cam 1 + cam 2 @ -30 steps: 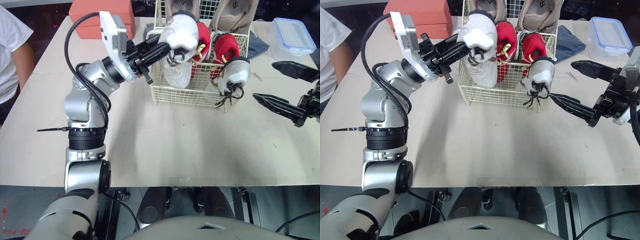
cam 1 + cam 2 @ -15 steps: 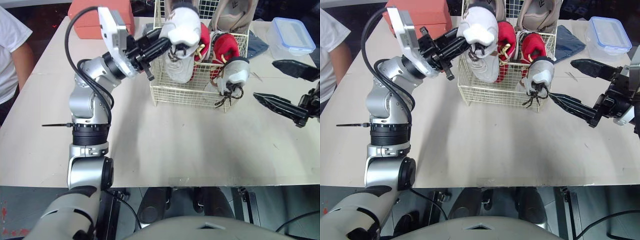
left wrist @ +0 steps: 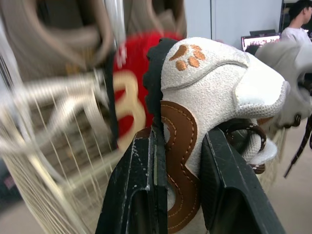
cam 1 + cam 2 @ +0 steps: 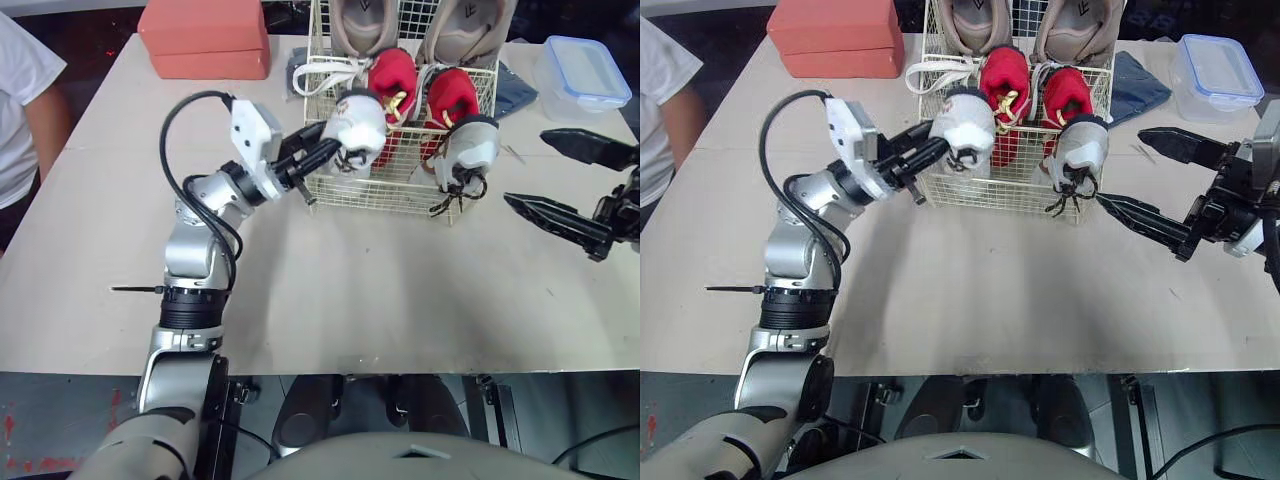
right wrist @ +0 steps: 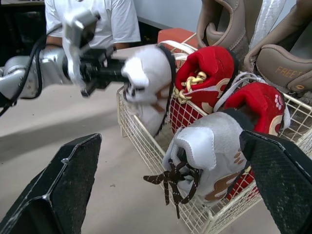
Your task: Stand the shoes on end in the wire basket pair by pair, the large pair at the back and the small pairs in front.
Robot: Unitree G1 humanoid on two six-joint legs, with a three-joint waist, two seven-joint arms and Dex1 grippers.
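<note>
Two black fingers of my left pincer point(image 4: 325, 153) are pinching the white shoe point(image 4: 358, 120) by one end, just left of top centre, at the front left corner of the wire basket point(image 4: 400, 188). I'm seeing the shoe's lower part sitting behind the wire. My right pincer point(image 4: 527, 167) is hanging spread wide at the right edge over the bench point(image 4: 400, 290), gripping nothing. Tan large pair point(image 4: 362, 18) is standing at the basket's back, red pair point(image 4: 392, 72) just in front. Grey shoe point(image 4: 472, 145) is leaning over the front right rim, laces dangling.
</note>
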